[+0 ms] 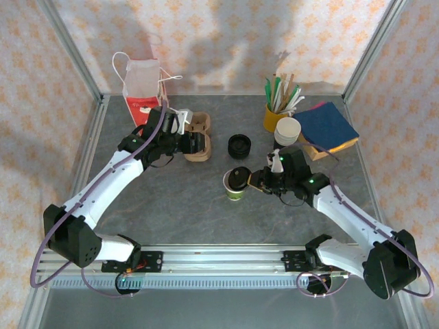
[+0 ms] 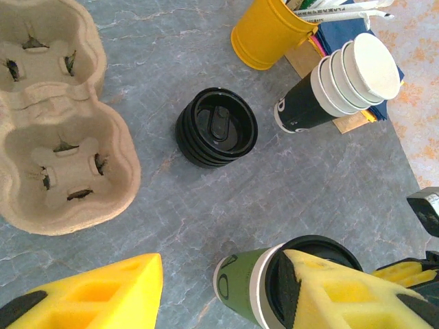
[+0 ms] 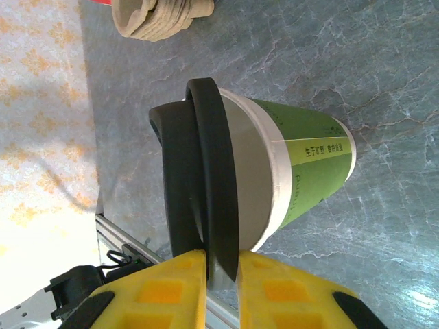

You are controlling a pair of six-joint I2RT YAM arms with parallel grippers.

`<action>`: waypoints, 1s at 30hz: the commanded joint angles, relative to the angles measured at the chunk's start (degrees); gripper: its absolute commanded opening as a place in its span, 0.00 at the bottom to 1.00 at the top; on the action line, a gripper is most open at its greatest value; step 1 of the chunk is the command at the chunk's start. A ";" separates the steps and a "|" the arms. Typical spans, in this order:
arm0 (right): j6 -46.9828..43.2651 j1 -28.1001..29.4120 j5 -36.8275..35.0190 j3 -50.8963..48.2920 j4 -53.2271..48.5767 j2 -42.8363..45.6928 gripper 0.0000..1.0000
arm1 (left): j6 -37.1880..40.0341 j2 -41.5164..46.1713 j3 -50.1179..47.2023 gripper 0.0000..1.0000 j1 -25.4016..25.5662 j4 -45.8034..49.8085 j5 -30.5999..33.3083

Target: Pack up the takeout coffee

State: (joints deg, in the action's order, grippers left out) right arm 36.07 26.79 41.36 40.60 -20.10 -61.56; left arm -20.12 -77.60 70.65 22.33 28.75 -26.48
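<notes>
the takeout coffee (image 1: 236, 185) stands upright near the middle of the grey tabletop (image 1: 206, 216): a green paper cup with dark printed lettering, a white band under the rim, and a round black lid (image 3: 206, 171) held tilted over its mouth. the right pincer (image 3: 223, 259) is clamped on the lid's edge, one yellow finger on each side. the left pincer (image 1: 195, 142) hangs by the pulp carrier (image 1: 200, 127), its fingers (image 2: 130, 281) apart and gripping nothing.
</notes>
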 commanded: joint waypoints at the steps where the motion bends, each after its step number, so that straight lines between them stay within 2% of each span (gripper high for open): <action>1: -1.00 -0.33 -1.02 -0.48 1.07 -0.43 0.19 | -0.45 0.25 -0.30 0.51 -0.67 0.09 1.59; 19: -1.09 -0.33 0.42 -2.40 3.59 -1.27 0.28 | 0.08 -0.99 -0.52 0.51 -0.61 0.35 1.96; 30: -2.53 -0.33 0.03 -1.95 2.75 -1.65 0.39 | 0.08 -0.36 -0.75 0.51 -0.65 0.60 2.40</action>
State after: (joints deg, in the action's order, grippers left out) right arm 35.00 26.79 41.60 38.74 -17.63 -63.09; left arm -20.08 -78.15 70.48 22.33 28.88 -25.04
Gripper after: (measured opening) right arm 0.385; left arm 0.510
